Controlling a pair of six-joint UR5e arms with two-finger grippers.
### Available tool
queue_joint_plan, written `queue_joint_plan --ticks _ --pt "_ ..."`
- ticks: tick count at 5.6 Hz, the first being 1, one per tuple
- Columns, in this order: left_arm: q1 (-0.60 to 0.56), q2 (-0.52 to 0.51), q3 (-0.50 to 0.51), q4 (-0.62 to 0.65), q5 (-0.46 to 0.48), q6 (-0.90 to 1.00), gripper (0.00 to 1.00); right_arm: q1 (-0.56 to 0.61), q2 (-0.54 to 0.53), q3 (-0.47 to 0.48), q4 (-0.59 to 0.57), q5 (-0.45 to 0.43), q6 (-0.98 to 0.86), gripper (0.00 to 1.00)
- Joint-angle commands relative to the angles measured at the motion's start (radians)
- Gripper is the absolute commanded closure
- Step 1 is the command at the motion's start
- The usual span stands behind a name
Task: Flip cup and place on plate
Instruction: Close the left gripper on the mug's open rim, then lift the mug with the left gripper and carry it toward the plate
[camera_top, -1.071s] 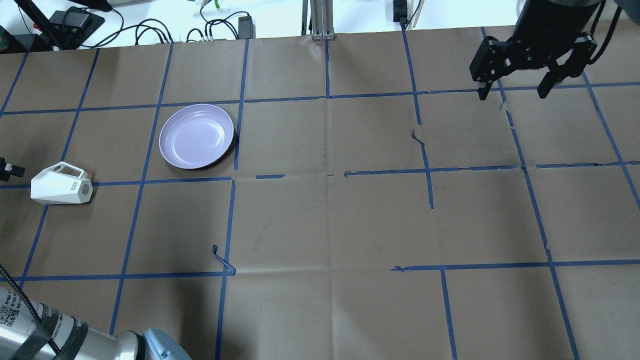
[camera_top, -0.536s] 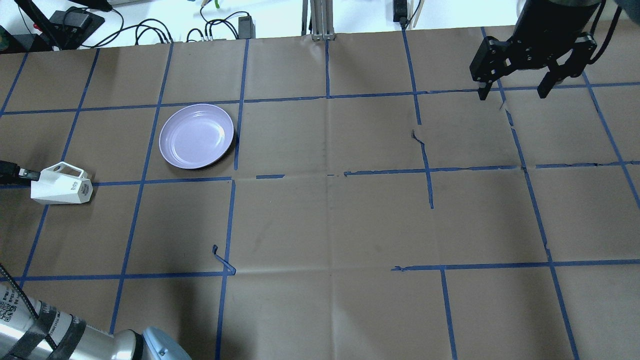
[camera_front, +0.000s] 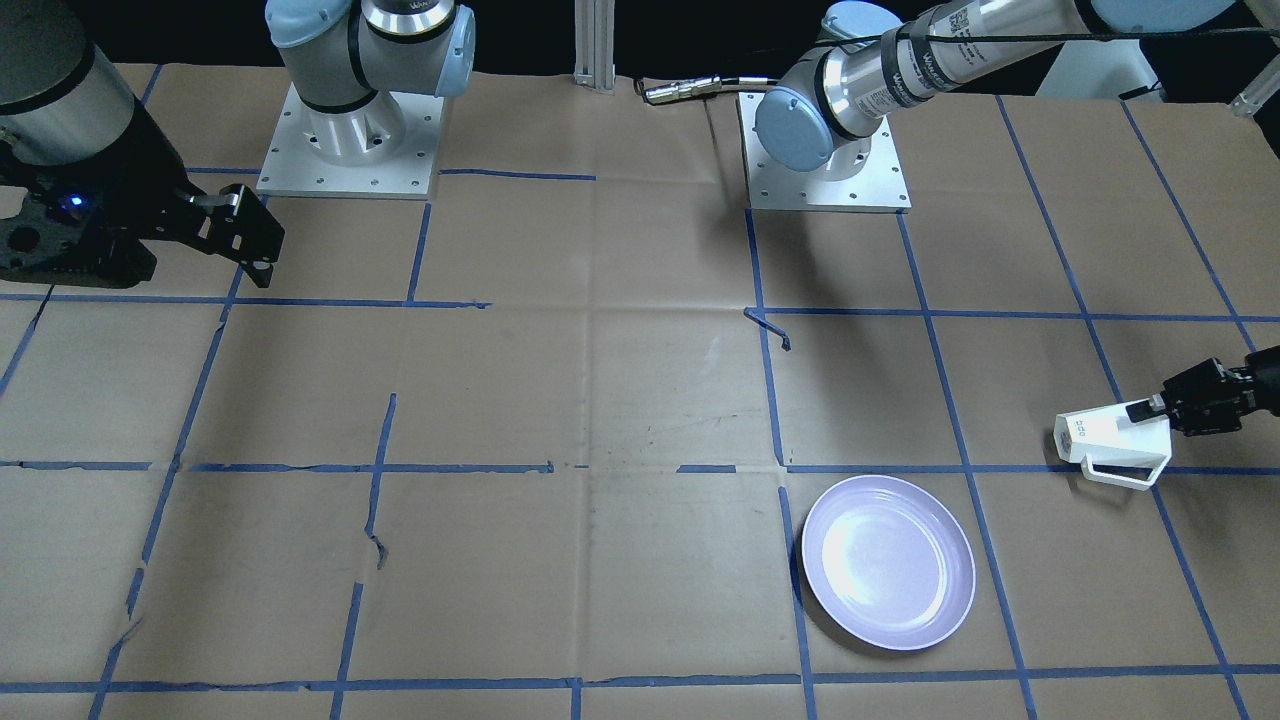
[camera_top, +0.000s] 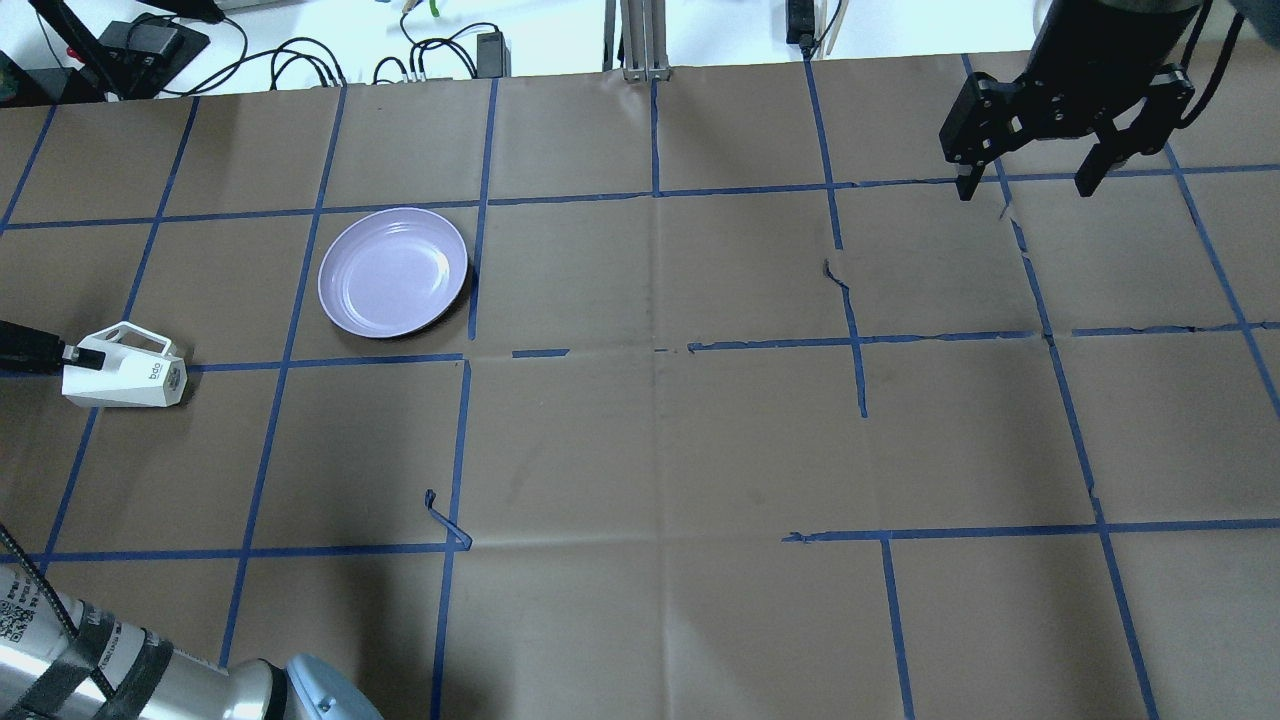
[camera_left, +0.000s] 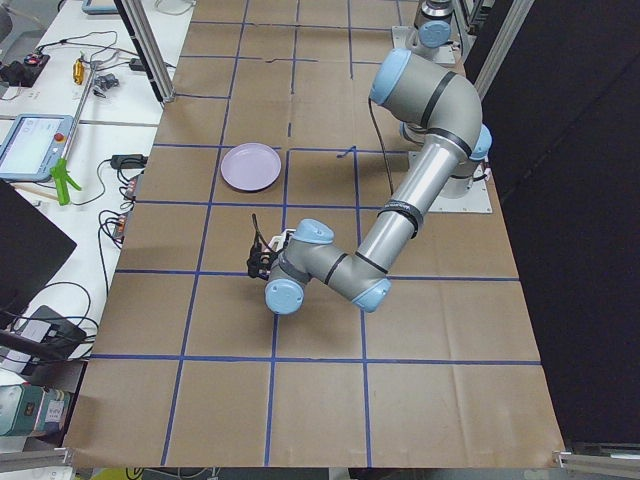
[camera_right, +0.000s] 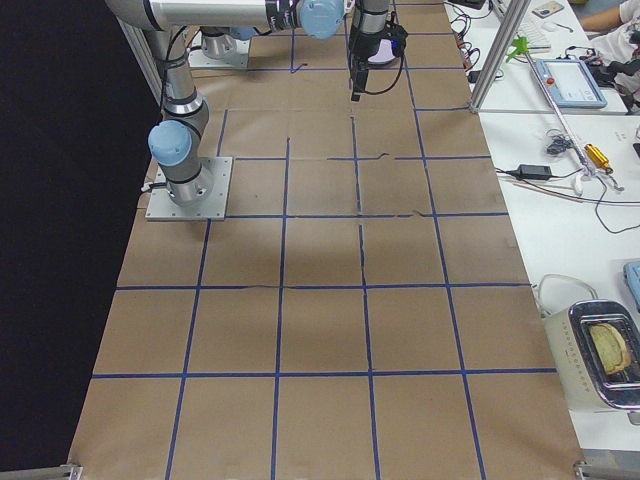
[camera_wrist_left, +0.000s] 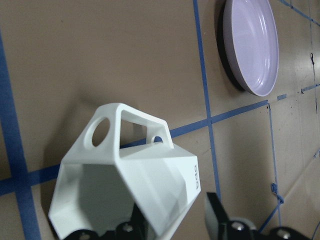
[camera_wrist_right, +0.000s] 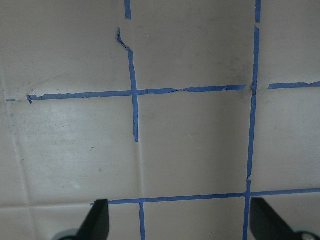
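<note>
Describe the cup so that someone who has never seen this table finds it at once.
On the tape-gridded table, go to the robot's left end, past the plate. The cup lies there on its side across a tape line, at the left tool. It alone is white and faceted, with an angular open handle.

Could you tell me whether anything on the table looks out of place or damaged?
The cup lies on its side, the left gripper at its rim. One blue tape strip curls up off the paper. The plate sits flat.
</note>
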Motion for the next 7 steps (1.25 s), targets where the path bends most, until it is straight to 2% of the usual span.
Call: queue_joint_plan --ticks 1,2,4,5,7 --pt "-0.011 0.030 0.003 -0.013 -0.025 -0.019 1.00 0.000 0.000 0.000 0.000 0.000 0.000 0.00" --pt "-0.040 0.089 0.005 -0.020 -0.025 -0.098 1.00 0.000 0.000 0.000 0.000 0.000 0.000 0.00" --pt "-0.175 0.203 0.000 -0.010 -0.013 -0.200 1.00 0.000 0.000 0.000 0.000 0.000 0.000 0.00" --pt "-0.268 0.252 -0.005 0.043 -0.008 -0.305 1.00 0.000 0.000 0.000 -0.002 0.000 0.000 0.00" --pt "-0.463 0.282 -0.053 0.245 0.112 -0.547 1.00 0.000 0.000 0.000 0.000 0.000 0.000 0.00"
